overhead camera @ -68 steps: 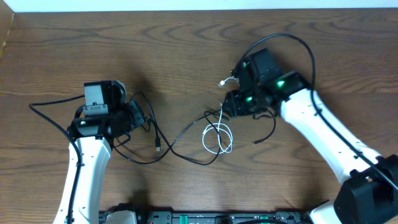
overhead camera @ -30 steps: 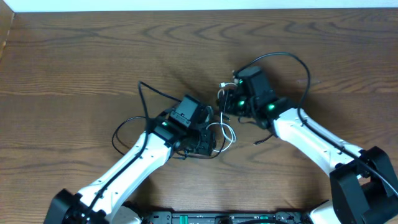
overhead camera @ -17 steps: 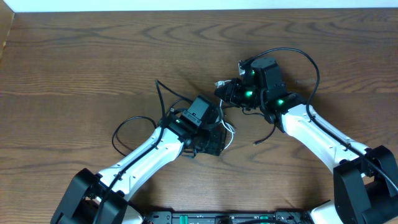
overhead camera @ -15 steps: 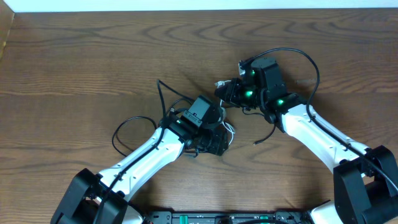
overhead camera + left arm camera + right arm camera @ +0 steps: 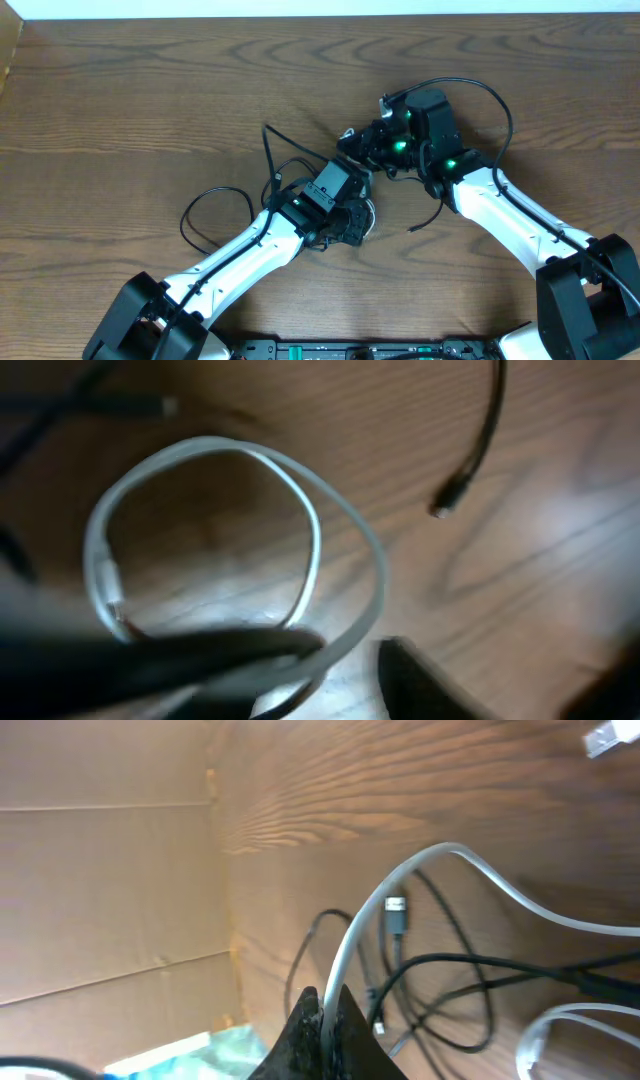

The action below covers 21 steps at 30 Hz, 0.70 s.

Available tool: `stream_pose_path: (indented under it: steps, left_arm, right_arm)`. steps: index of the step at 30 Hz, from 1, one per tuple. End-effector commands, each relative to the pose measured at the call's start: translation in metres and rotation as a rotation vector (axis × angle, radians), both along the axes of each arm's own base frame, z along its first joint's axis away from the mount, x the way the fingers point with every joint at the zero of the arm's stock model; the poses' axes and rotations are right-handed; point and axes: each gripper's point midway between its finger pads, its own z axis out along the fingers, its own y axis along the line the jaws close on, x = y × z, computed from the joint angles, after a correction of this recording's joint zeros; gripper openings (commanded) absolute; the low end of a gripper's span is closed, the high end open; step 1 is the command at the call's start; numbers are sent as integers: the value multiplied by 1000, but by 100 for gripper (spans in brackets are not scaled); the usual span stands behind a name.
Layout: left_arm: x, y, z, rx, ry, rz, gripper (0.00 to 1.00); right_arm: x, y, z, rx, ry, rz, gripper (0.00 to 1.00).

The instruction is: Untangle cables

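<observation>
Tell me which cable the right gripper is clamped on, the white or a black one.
The white cable: it rises straight out of the shut right gripper, while the black cables run free behind it.

One wooden table (image 5: 120,90) bears everything. On it are two white robot arms, a left arm (image 5: 250,250) and a right arm (image 5: 510,215). Each ends in one gripper, two in all: the left gripper (image 5: 352,218) and the right gripper (image 5: 352,140). Three thin cables lie on the table: one white cable (image 5: 200,445), wound in two overlapping loops, and two black cables (image 5: 492,415). Five plug ends can be counted: two white plugs and three black plugs (image 5: 441,510).
</observation>
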Motion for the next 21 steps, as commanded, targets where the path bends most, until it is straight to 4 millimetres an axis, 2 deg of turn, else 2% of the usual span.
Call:
stream_pose_path:
  steps: [1, 3, 10, 17, 21]
  left_arm:
    - [10, 8, -3, 47, -50, 38, 19]
    - [12, 7, -2, 42, -55, 38, 8]
    - [16, 18, 0, 91, -91, 64, 8]
    - [19, 45, 21, 167, -166, 124, 7]
    - [18, 54, 37, 156, -193, 146, 7]
  right_arm:
    - [-3, 8, 19, 78, 33, 26, 1]
    - [-3, 8, 20, 85, 40, 20, 1]
    - [8, -7, 20, 90, 49, -23, 1]
    - [35, -52, 8, 26, 28, -141, 1]
    - [49, -88, -5, -52, 8, -213, 1]
